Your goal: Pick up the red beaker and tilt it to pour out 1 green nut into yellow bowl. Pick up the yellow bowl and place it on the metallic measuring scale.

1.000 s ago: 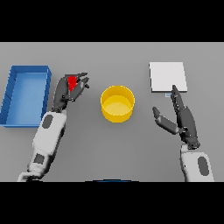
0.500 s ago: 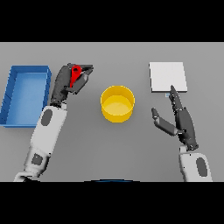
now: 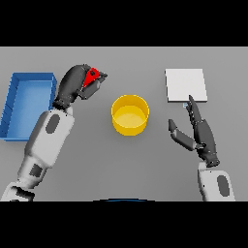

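Up and to the left of the bowl, the left hand had its fingers curled round the red beaker, gripping it. Only part of the beaker showed between the dark fingers, its red tip poking out toward the bowl; whether it was tilted I could not tell. No nut could be made out.

The bowl, yellow and upright, stood on the grey bench, apart from both hands. Its inside looked plain yellow.

Right of the bowl and a little nearer the robot, the right hand was open and held nothing: fingers straight and pointing away from the robot, thumb spread toward the bowl. Its fingertips lay just short of the near edge of the scale, a pale square plate lying flat, up and to the right of the bowl.

Far left of the bowl, beyond the left arm, sat a blue tray.
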